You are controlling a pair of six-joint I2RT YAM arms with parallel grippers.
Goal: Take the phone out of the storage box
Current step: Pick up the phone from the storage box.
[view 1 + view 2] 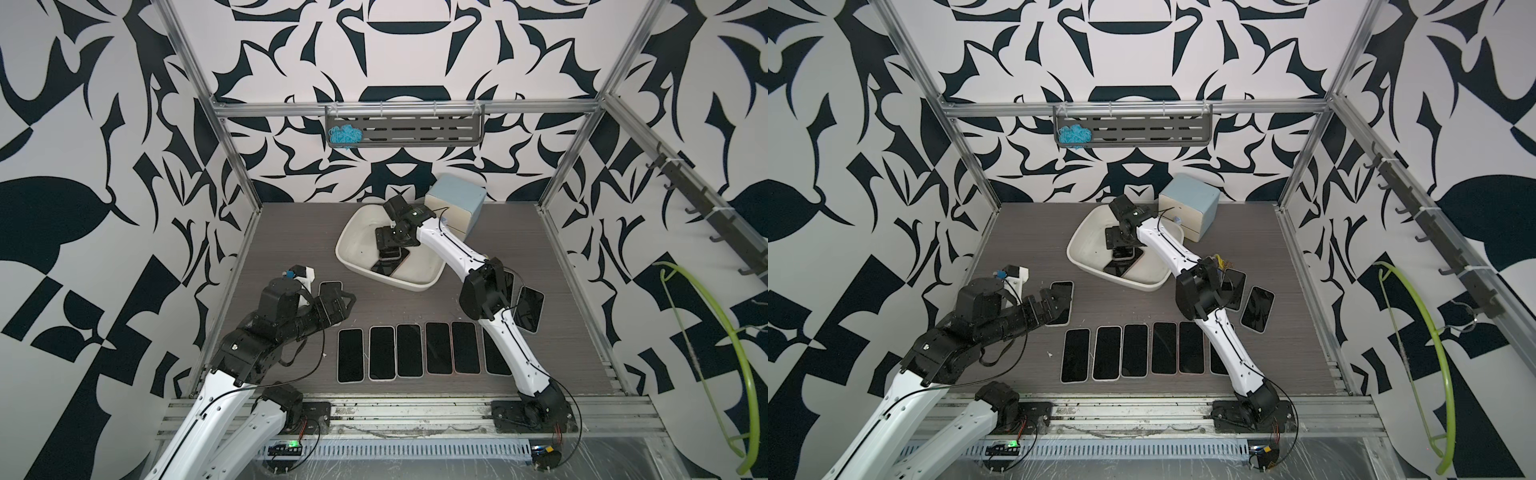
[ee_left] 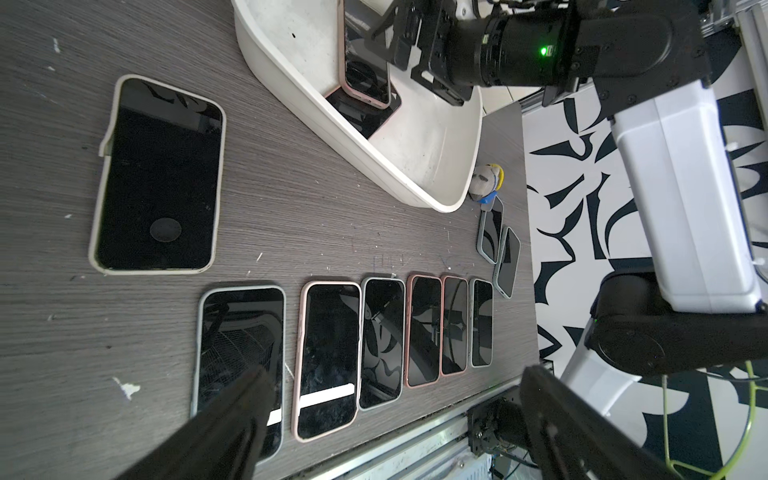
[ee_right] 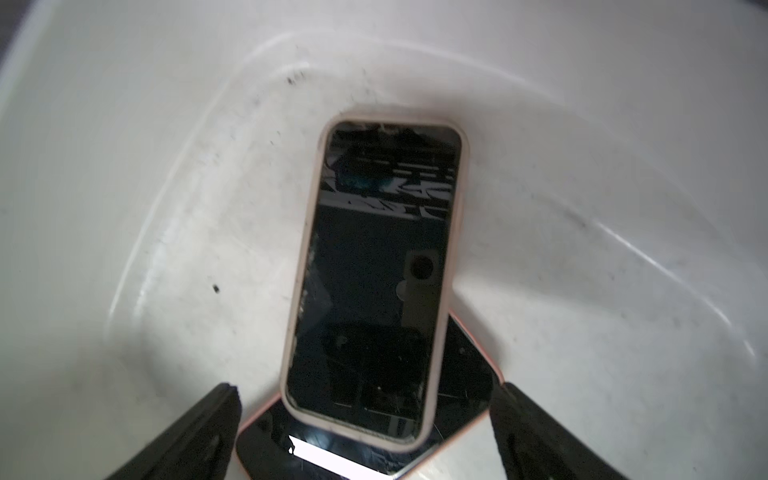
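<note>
Where the right hand (image 3: 368, 390) gapes, the phone (image 3: 374, 257) lies between, apparently untouched.

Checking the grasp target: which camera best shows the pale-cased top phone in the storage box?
The right wrist view: the pale-cased phone shows whole, screen up, across a second phone, between the fingers of the open right gripper. The left wrist view shows part; in both top views the gripper covers most of it.
</note>
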